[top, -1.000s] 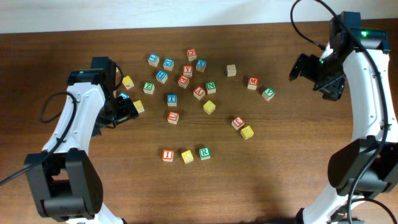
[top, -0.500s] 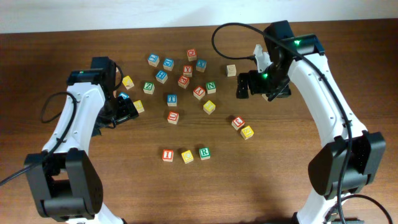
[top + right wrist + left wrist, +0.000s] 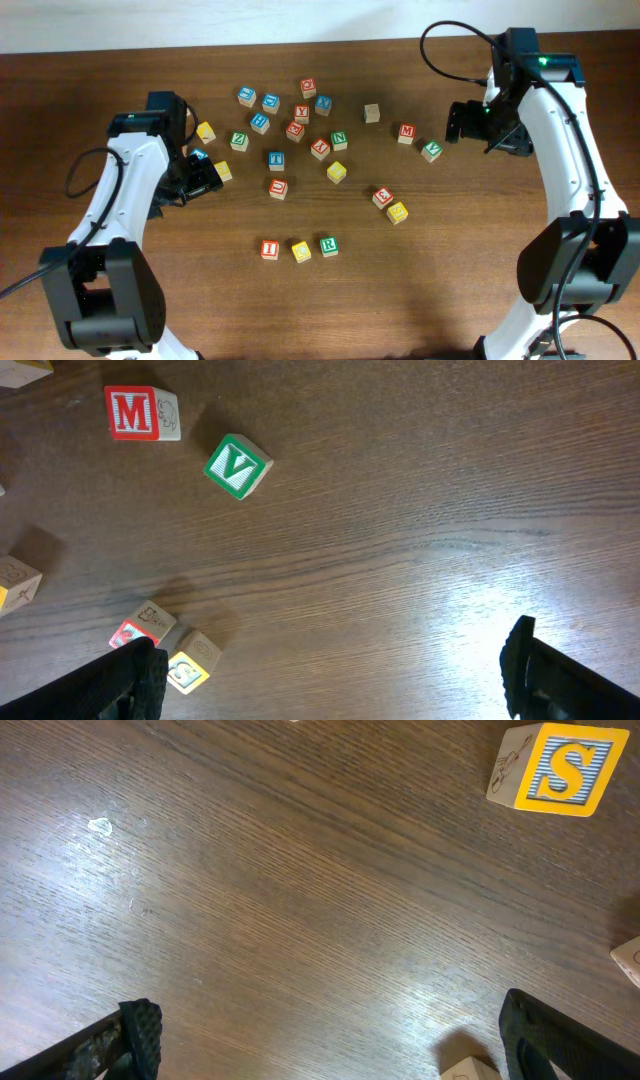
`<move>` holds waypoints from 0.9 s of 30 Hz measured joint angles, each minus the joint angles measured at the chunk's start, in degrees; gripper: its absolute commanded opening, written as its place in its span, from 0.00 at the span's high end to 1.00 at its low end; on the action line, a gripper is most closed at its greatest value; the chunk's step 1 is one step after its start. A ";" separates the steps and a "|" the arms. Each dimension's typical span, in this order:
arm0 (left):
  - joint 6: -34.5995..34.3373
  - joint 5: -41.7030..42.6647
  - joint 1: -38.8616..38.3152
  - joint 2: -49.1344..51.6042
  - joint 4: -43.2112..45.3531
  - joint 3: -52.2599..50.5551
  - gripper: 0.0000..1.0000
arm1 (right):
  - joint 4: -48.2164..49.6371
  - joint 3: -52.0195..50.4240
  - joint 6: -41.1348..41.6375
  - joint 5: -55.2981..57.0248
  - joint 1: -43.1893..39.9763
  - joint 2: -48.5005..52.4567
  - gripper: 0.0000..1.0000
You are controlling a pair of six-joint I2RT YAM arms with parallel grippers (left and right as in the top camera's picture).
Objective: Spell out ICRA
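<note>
Near the table's front, a red I cube (image 3: 269, 249), a yellow C cube (image 3: 301, 251) and a green R cube (image 3: 328, 245) stand side by side in a row. In the loose cluster behind them, a red cube (image 3: 320, 148) carries a letter that reads like an A. My left gripper (image 3: 200, 176) hangs open at the cluster's left edge, and in the left wrist view the left gripper (image 3: 330, 1055) has bare wood and a cube's corner between its fingers. To the right of the cubes my right gripper (image 3: 468, 123) is open too, and the wrist view of the right gripper (image 3: 335, 680) shows it empty.
Several other letter cubes lie scattered behind the row, among them a red M (image 3: 140, 412), a green V (image 3: 237, 465), a yellow S (image 3: 560, 768), a green N (image 3: 339, 140) and a plain wooden cube (image 3: 372, 113). A red cube (image 3: 383, 196) and a yellow cube (image 3: 397, 211) sit right of the row.
The right arm swung in from the far right to above the M and V cubes, then drew back to the right. The left arm and all cubes stayed put.
</note>
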 measured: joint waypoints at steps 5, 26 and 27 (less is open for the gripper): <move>-0.39 0.72 0.00 0.00 0.15 0.00 0.01 | 0.00 0.00 0.04 0.00 0.00 -0.02 0.01; 27.74 9.49 8.15 3.04 29.51 8.22 0.01 | 0.15 -0.04 0.02 0.00 0.00 0.00 0.02; 28.04 9.44 8.15 4.79 30.12 8.26 0.01 | 0.15 -0.04 0.04 0.00 0.00 0.00 0.02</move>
